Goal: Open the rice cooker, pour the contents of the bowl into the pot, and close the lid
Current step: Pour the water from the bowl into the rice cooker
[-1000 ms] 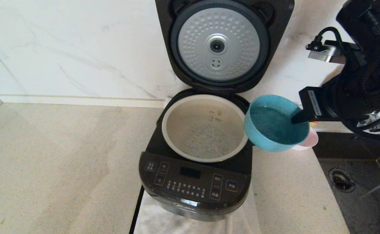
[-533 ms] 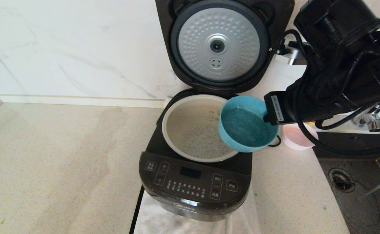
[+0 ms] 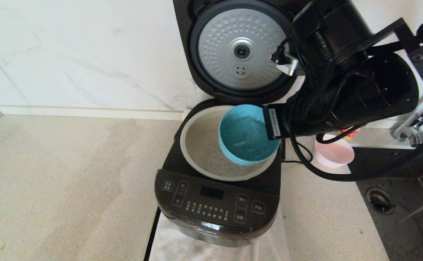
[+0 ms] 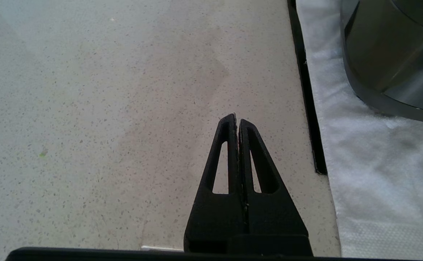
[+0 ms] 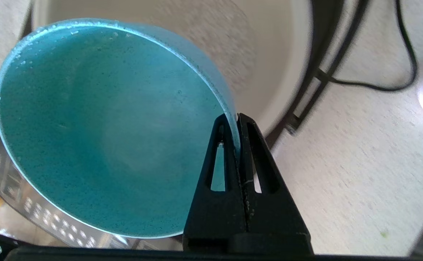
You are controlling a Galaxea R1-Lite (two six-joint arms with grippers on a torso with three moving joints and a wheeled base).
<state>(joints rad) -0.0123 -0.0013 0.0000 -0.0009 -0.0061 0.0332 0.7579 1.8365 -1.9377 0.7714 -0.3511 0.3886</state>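
Note:
The black rice cooker (image 3: 217,210) stands open with its lid (image 3: 240,50) upright, the silver dimpled disc facing me. Rice grains lie in its pale pot (image 3: 202,141). My right gripper (image 5: 236,121) is shut on the rim of the blue bowl (image 3: 246,134), holding it over the pot's right half. In the right wrist view the blue bowl (image 5: 99,127) looks to hold clear liquid. My left gripper (image 4: 236,121) is shut and empty above the counter left of the cooker, outside the head view.
A pink bowl (image 3: 336,156) sits on the counter right of the cooker, beside a dark sink (image 3: 396,203) and a tap (image 3: 412,132). A white cloth (image 3: 182,243) lies under the cooker, a black cord (image 3: 153,232) lying to its right. A marble wall (image 3: 88,54) stands behind.
My right arm has swung left, carrying the blue bowl from beside the cooker's right edge to above the pot's right half. The pink bowl has come into full view.

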